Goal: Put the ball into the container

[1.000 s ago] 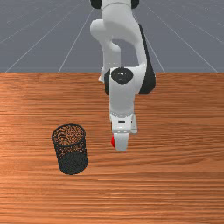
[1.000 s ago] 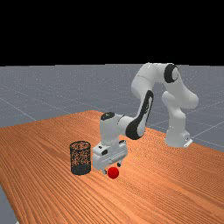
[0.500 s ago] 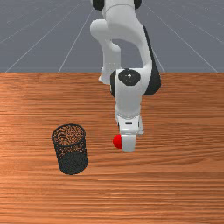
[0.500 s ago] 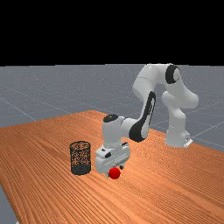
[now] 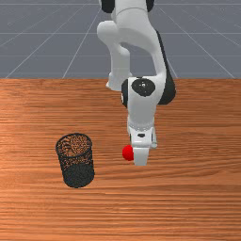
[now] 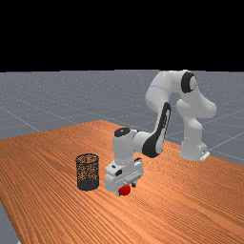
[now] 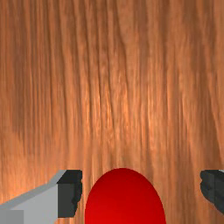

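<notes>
In the far view my gripper [image 6: 126,189] is down around the red ball [image 6: 125,191], and the hand hides the ball's top. The wrist view has the gripper [image 7: 141,191] open, fingers wide apart, with the ball [image 7: 124,201] between them, nearer one finger, and wood visible on either side of it. From the front, the ball [image 5: 128,152] peeks out at the left of the hand, which covers its other side. The container, a black mesh cylinder [image 5: 77,175], stands upright to the front view's left of the ball; the far view also has this container [image 6: 87,183].
Orange-brown table wood [image 5: 197,197] lies around the ball and the container. A strip of table separates the mesh container from the ball and hand. The arm reaches in from the far view's right, its base standing at the back.
My hand has moved toward the front view's right and lower, down around the ball. The ball has shifted slightly toward the front view's right. The container has stayed put.
</notes>
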Robot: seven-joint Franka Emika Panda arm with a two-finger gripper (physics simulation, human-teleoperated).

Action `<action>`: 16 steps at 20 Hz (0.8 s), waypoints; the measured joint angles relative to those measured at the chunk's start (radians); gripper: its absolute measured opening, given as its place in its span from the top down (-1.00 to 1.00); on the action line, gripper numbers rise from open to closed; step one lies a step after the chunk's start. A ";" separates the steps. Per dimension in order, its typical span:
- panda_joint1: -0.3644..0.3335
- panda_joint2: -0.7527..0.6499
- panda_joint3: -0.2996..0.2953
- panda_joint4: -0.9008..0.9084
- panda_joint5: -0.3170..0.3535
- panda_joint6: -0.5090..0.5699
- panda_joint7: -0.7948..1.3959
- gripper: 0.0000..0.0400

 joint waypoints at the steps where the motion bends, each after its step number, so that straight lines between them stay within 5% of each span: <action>1: 0.001 0.002 0.001 0.001 0.001 0.003 -0.001 -1.00; 16: -0.041 0.018 0.008 -0.008 0.005 0.030 -0.067 -1.00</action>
